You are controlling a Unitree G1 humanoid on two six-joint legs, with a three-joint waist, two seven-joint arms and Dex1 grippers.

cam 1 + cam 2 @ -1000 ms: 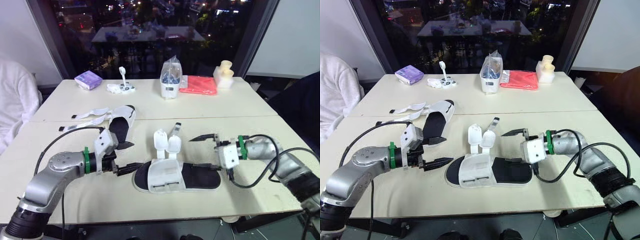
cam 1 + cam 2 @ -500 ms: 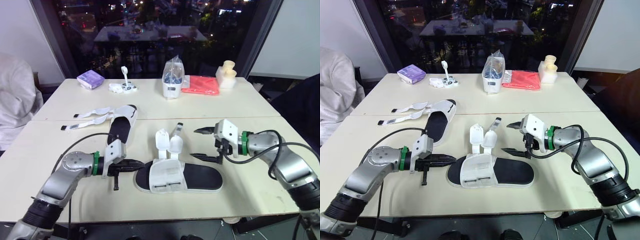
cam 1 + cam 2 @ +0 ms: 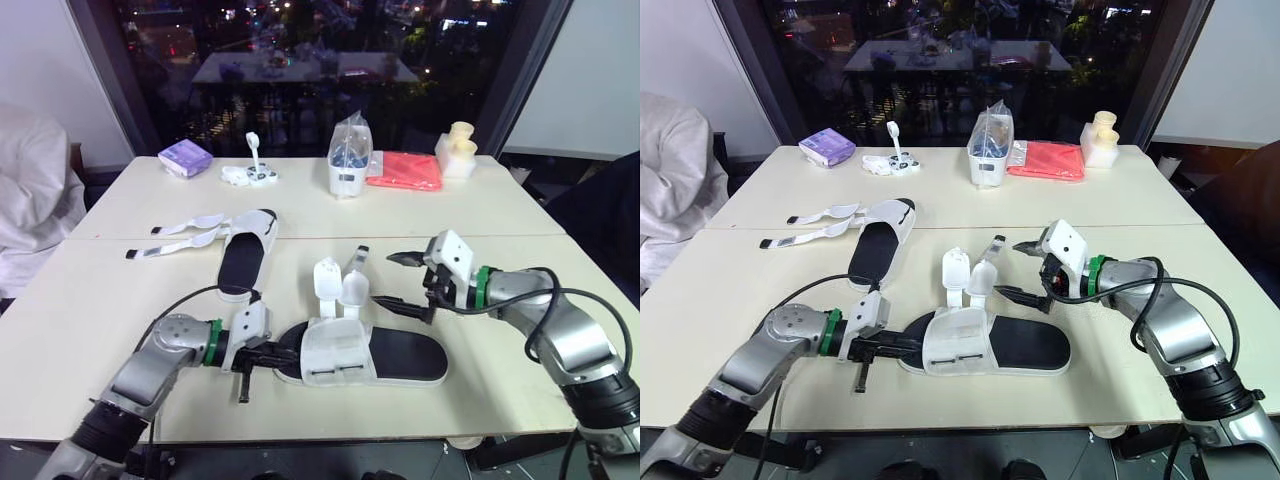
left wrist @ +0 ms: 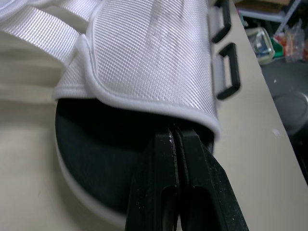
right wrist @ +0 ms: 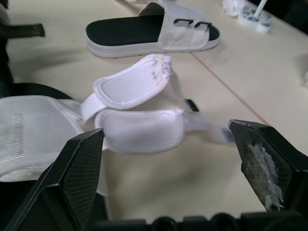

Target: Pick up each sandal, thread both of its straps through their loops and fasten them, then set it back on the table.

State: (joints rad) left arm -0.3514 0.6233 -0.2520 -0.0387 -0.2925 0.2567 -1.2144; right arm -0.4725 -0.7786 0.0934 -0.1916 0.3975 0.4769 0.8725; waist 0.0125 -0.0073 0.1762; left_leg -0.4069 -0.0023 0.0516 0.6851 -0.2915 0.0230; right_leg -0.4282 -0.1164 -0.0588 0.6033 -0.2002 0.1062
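Near sandal, white woven upper on black foam sole (image 3: 400,355): lies centre-near on the table, both white straps (image 3: 338,285) loose and upright.
Left gripper (image 3: 285,353): fingers pressed together, tips tucked under the upper at the sandal's left end, likely steadying it.
Right gripper (image 3: 386,280): spread wide just right of the straps, apparently poised to take one.

left claw (image 4: 175,131) tips hidden under sandal (image 4: 144,57) upper, person (image 3: 30,210) cropped

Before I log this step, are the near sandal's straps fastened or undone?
Undone: both straps stick up loose from the near sandal, not threaded through its black loops.
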